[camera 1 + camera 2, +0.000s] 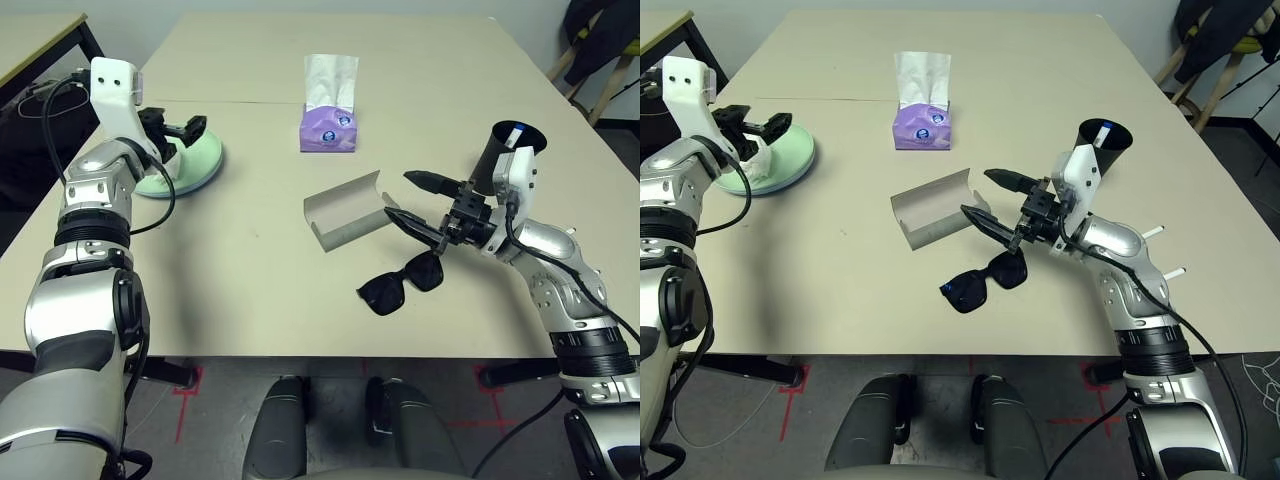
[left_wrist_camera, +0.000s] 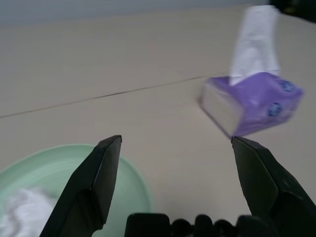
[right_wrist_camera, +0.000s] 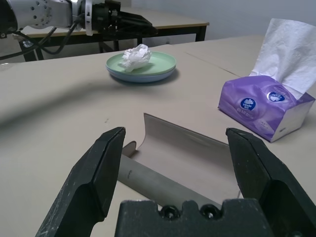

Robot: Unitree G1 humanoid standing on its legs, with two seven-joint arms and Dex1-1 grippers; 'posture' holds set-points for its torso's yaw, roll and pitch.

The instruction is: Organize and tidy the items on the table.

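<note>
A pale green plate (image 1: 200, 160) lies on a pale blue plate (image 3: 140, 76) at the table's (image 1: 220, 290) left side, with a crumpled white tissue (image 3: 136, 56) on it. My left gripper (image 1: 190, 128) hangs open just above the plate, nothing between its fingers. The grey glasses case (image 1: 345, 212) lies open mid-table. My right gripper (image 1: 398, 195) stands open at the case's right end, holding nothing. Black sunglasses (image 1: 402, 283) lie just in front of it. Behind my right wrist stands the black cup (image 1: 505, 150), with a white pen tip (image 1: 1102, 134) showing at its rim.
A purple tissue box (image 1: 330, 128) with a white sheet sticking up stands at centre back. A smaller beige desk with black legs (image 1: 40, 40) is off to the far left. A chair with dark clothing (image 1: 600, 50) stands beyond the back right corner.
</note>
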